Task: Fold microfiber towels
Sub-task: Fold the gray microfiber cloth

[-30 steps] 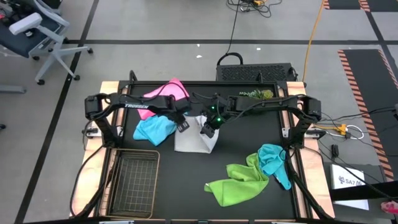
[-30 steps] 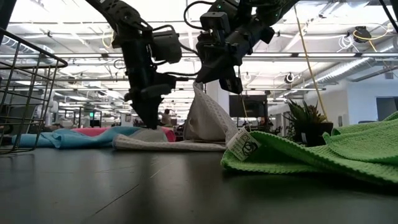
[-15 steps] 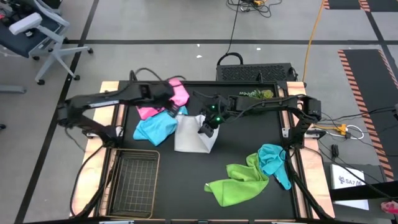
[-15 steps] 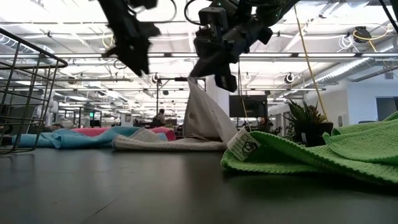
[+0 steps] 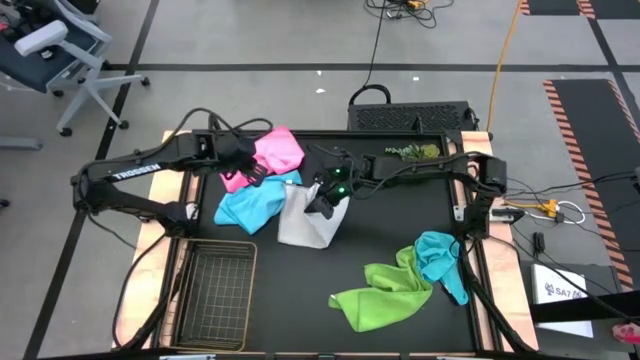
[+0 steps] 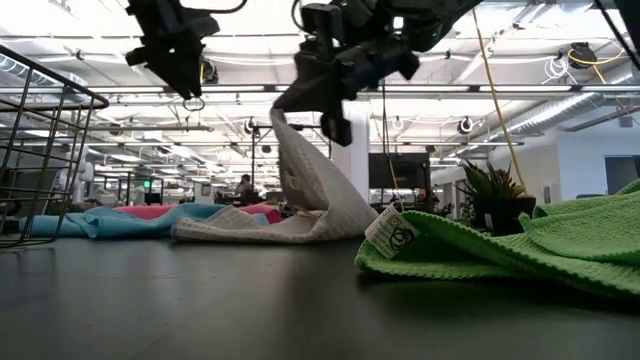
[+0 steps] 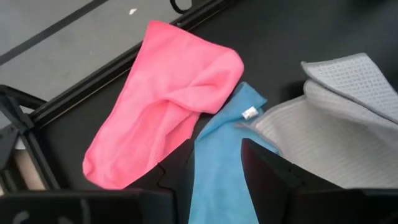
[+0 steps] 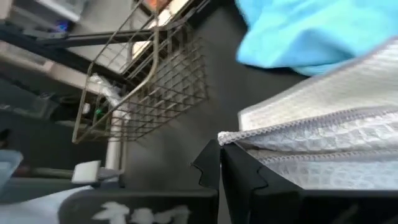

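Note:
The pale grey-white towel (image 5: 303, 225) lies mid-table with one edge lifted by my shut right gripper (image 5: 318, 203). In the low view it slopes from the gripper (image 6: 292, 105) down to the table (image 6: 270, 230). My left gripper (image 5: 258, 178) hangs open and empty, high above the pink towel (image 7: 168, 106) and the light blue towel (image 7: 224, 168), which lie side by side on the table left of the grey-white one. A lime green towel (image 5: 385, 295) and a teal towel (image 5: 440, 258) lie crumpled at the near right. My right gripper pinches the grey-white towel's hemmed edge (image 8: 231, 138) between its two fingers. It comes slanting down from the table's right side. One layer or several, I cannot tell. The held edge is up in the air, the cloth slopes down from it, and the rest (image 6: 230, 232) lies on the table.
A wire mesh basket (image 5: 215, 295) stands at the near left corner. A small potted plant (image 5: 410, 152) stands at the far edge, right of centre. The lime green towel's tag end (image 6: 395, 232) lies close to the grey-white towel on the near side.
My left gripper has risen from the table at the grey-white towel's left end and drawn back toward the table's left, over the pink and blue towels. My right gripper has carried the raised edge toward the left and tipped. The raised cloth now leans left; the lower part stays put.

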